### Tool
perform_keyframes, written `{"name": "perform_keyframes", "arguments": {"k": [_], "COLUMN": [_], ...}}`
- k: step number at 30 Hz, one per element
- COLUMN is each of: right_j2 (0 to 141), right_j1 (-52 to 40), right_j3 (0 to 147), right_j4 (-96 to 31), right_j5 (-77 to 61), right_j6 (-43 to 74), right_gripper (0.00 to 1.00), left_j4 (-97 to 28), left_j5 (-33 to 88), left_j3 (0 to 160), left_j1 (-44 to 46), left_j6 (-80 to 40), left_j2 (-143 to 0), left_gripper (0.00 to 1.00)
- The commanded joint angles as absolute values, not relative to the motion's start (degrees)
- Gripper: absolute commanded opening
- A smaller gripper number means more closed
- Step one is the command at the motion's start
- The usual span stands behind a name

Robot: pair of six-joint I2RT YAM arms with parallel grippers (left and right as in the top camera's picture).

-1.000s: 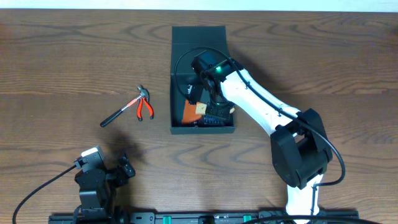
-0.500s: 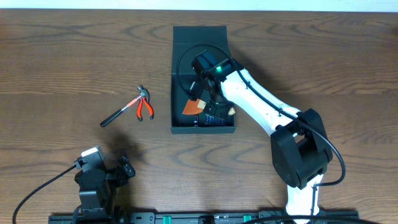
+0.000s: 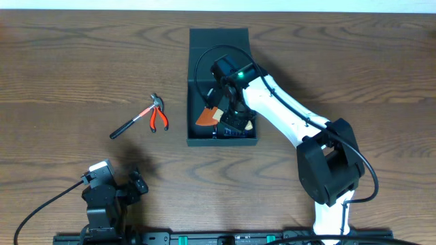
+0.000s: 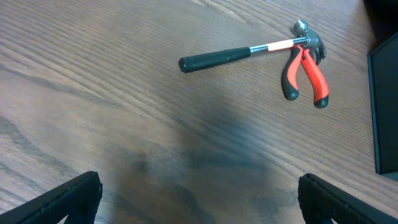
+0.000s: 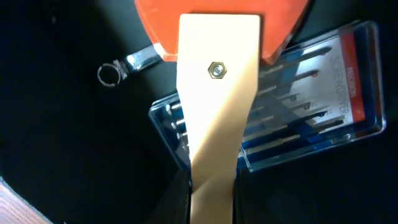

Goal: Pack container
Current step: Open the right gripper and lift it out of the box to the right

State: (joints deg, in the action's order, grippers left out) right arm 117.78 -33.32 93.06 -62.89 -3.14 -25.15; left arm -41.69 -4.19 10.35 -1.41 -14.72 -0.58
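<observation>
The dark teal-black container (image 3: 223, 42) stands open at the table's middle back. My right gripper (image 3: 227, 116) is inside it, shut on the wooden handle (image 5: 214, 124) of an orange-bladed scraper (image 3: 208, 117). The scraper hangs over a clear case of screwdrivers (image 5: 323, 87) on the container floor; the case also shows in the overhead view (image 3: 235, 129). A small metal ring-ended part (image 5: 127, 65) lies beside the case. A black-handled hammer (image 3: 133, 121) and red-handled pliers (image 3: 159, 118) lie left of the container, also in the left wrist view (image 4: 242, 54) (image 4: 305, 71). My left gripper (image 4: 199, 199) is open and empty near the front edge.
The container's lid flap lies open toward the back. A black cable loops over the right arm (image 3: 286, 112) above the container. The container's edge (image 4: 382, 106) shows at the right of the left wrist view. Bare wood table (image 3: 82, 68) surrounds the tools.
My right gripper has shifted the scraper slightly up and left inside the container. The left arm, hammer and pliers have not moved.
</observation>
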Motion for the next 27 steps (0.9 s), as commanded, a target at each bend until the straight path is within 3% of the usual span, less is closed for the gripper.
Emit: {"name": "perform_keyframes", "arguments": {"k": [1,5,6,7,8,11,22,27], "right_j2": [118.4,118.4,118.4,118.4,118.4,118.4,111.8,107.5], "right_j1": [-32.7,-32.7,-32.7,-32.7,-32.8,-32.8,-32.3,-30.3], "right_j3": [93.6,93.6,93.6,93.6,93.6,93.8,98.5,98.5], "right_j4": [-61.2,-61.2,-61.4,-61.5,-61.6,-61.5,-63.7,-65.7], "right_j5": [-6.5,-8.2,-8.7,-9.1,-9.1,-9.1,-9.1,-9.7], "right_j6": [-20.8,-20.8,-20.8,-20.8,-20.8,-20.8,-17.5,-13.3], "right_gripper": [0.01,0.02,0.26,0.57,0.69,0.86,0.79,0.69], "left_j4": [-41.9,-41.9,-41.9,-41.9,-41.9,-41.9,-41.9,-41.9], "left_j5": [-3.6,-3.6,-3.6,-3.6,-3.6,-3.6,-3.6,-3.6], "left_j3": [9.4,9.4,9.4,9.5,9.4,9.4,9.4,9.4], "left_j1": [-1.7,-1.7,-1.7,-1.7,-1.7,-1.7,-1.7,-1.7], "left_j6": [-13.8,-13.8,-13.8,-13.8,-13.8,-13.8,-13.8,-13.8], "left_j2": [-0.2,-0.2,-0.2,-0.2,-0.2,-0.2,-0.2,-0.2], "left_gripper": [0.99,0.99,0.99,0.99,0.99,0.99,0.98,0.99]}}
